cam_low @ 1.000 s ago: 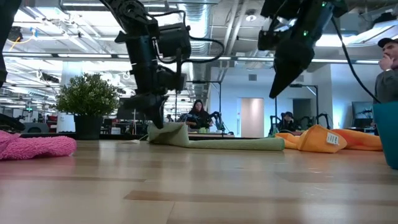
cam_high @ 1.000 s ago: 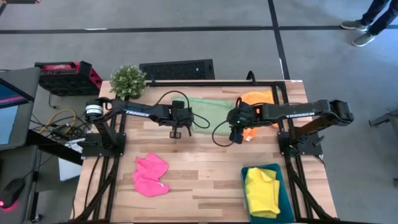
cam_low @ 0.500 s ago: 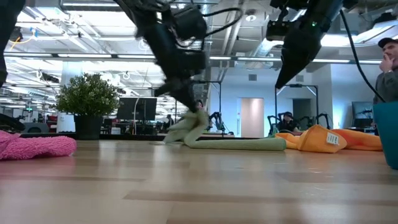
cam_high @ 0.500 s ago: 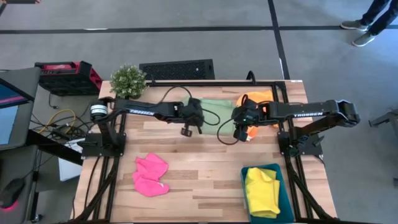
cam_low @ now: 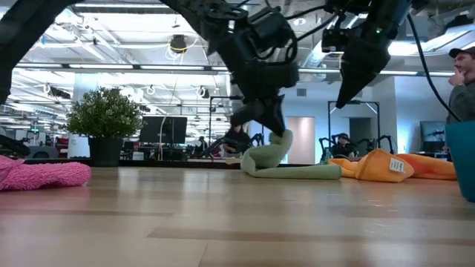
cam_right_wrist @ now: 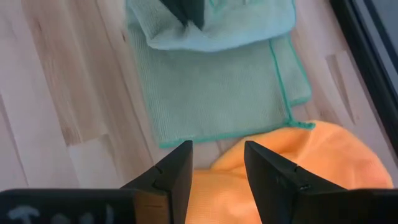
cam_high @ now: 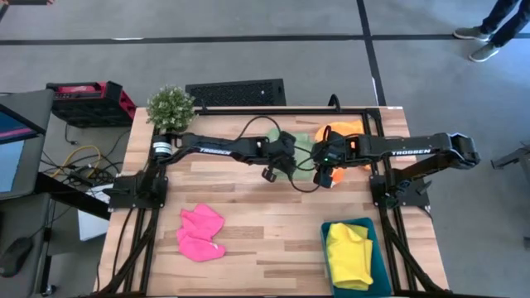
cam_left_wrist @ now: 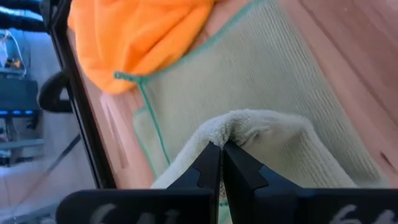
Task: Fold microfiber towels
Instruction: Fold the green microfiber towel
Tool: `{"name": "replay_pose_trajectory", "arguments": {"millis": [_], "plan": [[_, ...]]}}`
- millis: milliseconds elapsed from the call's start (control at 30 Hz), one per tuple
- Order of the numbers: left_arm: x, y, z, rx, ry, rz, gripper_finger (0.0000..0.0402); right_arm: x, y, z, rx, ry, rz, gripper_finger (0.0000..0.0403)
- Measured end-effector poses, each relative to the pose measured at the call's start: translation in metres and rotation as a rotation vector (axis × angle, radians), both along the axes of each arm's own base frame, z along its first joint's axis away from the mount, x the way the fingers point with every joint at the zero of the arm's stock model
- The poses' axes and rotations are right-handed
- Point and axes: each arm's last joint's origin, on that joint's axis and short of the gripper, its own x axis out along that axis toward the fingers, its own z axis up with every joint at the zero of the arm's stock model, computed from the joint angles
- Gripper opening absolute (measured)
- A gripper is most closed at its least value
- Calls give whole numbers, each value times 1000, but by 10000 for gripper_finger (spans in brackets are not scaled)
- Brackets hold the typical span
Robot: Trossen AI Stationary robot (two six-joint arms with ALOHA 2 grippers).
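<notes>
Left gripper (cam_left_wrist: 221,149), clamped on green towel (cam_left_wrist: 273,81), has stretched rightward, folding it.

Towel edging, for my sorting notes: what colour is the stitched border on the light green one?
Darker green edging on the light green towel, clearest in the right wrist view.

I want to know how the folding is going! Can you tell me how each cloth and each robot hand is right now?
Soft light green microfiber towel: half folded, one edge lifted over itself.
Soft orange microfiber towel: crumpled, unfolded, beside the green one.
Soft hot pink microfiber towel: bunched on the table, untouched.
Soft yellow microfiber towel: folded in the dark teal rectangular tray.
Left gripper: fingers shut on the green towel.
Right gripper: fingers open above the towels.
</notes>
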Motion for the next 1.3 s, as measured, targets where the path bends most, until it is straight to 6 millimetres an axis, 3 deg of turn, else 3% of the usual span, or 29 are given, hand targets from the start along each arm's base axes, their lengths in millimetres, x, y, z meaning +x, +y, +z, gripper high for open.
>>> {"name": "replay_pose_trajectory", "arguments": {"millis": [400,733,1300], "plan": [[16,-3,-6,-14,-27,-155,0,-3,0,-1,1,34,0,169],[21,-1,-15,8,-36,-120,11,-3,0,-2,0,39,-1,169],[21,-4,-14,1,-54,-69,117,-3,0,-2,0,39,-1,169]]}}
